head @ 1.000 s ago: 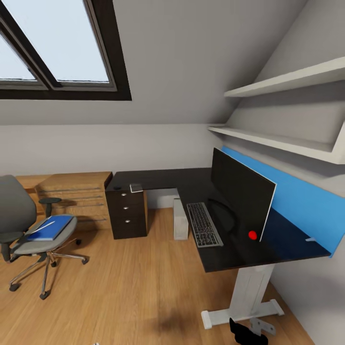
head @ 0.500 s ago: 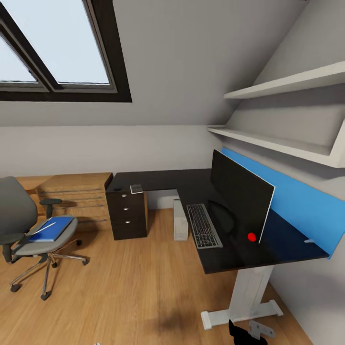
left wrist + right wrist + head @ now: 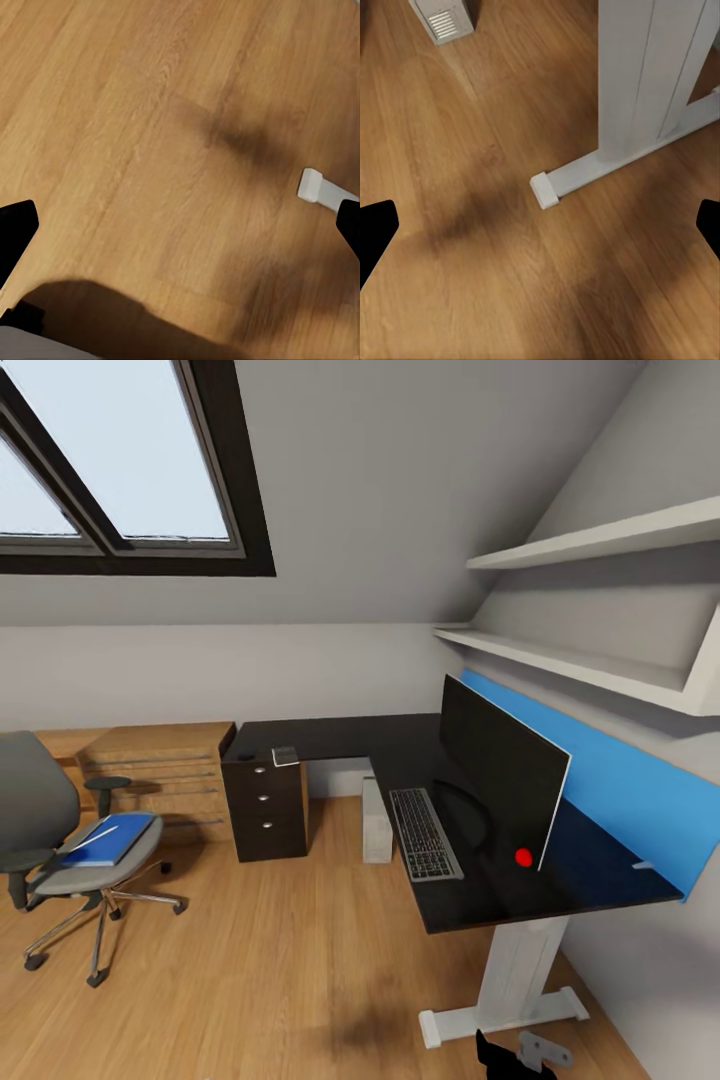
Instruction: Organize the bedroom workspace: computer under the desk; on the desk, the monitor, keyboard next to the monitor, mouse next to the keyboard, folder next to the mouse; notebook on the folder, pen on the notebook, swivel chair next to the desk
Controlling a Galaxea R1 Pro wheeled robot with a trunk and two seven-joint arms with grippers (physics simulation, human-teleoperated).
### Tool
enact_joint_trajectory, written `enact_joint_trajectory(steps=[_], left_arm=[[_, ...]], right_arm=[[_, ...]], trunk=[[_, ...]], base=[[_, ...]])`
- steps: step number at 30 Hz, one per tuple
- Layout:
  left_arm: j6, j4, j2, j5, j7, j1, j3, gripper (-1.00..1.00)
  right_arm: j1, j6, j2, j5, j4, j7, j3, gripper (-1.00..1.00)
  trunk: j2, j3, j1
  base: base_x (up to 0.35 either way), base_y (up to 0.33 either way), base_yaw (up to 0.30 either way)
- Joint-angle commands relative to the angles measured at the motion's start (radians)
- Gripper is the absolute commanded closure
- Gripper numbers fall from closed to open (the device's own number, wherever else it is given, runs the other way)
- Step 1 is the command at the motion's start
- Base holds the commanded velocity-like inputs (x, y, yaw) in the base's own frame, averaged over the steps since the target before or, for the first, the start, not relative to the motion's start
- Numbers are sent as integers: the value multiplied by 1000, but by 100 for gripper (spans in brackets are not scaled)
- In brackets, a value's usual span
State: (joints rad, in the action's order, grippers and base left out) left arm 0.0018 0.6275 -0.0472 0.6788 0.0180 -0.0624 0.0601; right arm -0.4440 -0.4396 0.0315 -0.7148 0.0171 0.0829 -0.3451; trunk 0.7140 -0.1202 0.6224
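Note:
The black L-shaped desk [image 3: 340, 735] stands against the right wall. On it are the monitor [image 3: 500, 765] and, in front of the screen, the keyboard [image 3: 422, 832]. The dark grey notebook [image 3: 285, 756] and a small black mouse [image 3: 245, 755] lie on the far corner, above the drawers [image 3: 265, 810]. The light grey computer [image 3: 377, 818] stands under the desk; its vented end [image 3: 442, 19] is in the right wrist view. At the left the swivel chair [image 3: 40, 810] carries the blue folder [image 3: 115, 842] with the whitish pen [image 3: 92, 837] on it. My left gripper [image 3: 180, 229] and right gripper [image 3: 540, 229] hang open over the floor.
Low wooden shelving [image 3: 160, 760] stands behind the chair under a skylight. White wall shelves [image 3: 590, 540] and a blue panel [image 3: 640, 790] run along the right wall. The desk's white pedestal leg [image 3: 649, 75] and foot [image 3: 319, 187] stand close to both grippers. Part of my right arm [image 3: 515, 1055] is at the bottom.
The whole picture has shifted a little, so the camera has moved slightly. The objects themselves have not moved.

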Motion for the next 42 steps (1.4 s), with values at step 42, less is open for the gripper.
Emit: enact_joint_trajectory(steps=[42], left_arm=[[-101, -3, 6, 10, 2, 0, 7, -100]], right_arm=[[-1, -86, -35, -11, 1, 6, -3, -100]], trunk=[[-90, 22, -50]], base=[[0, 0, 91]])
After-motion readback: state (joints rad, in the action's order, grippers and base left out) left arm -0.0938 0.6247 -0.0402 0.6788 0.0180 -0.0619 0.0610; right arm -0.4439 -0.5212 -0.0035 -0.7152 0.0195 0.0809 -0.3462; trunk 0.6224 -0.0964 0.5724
